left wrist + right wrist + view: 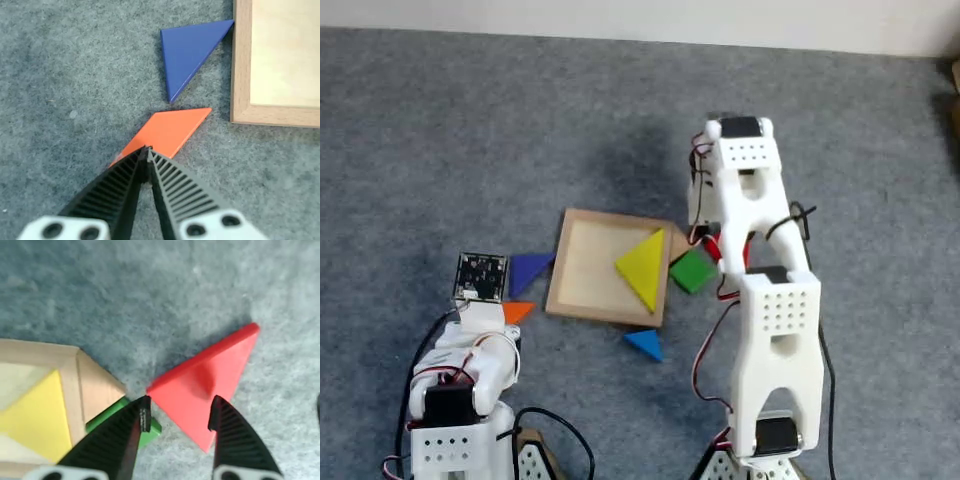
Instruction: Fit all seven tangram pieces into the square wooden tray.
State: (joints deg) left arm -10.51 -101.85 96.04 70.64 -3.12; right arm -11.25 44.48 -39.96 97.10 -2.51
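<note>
The square wooden tray [582,268] lies mid-table with a yellow triangle [643,266] inside it. Outside its left edge lie a dark blue triangle [189,50] and an orange parallelogram [172,129]. My left gripper [146,151] is shut, its tips resting over the orange piece's near edge. Right of the tray sit a green square [692,271] and a red triangle [207,382]. My right gripper [180,415] is open, one finger on each side of the red triangle. A small light blue triangle [644,343] lies below the tray.
A wood-coloured triangular piece [97,384] sits against the tray's outer corner, next to the green square [117,415]. The right arm [748,190] hangs over the carpet right of the tray and hides most of the red triangle from above. Grey carpet surrounds everything.
</note>
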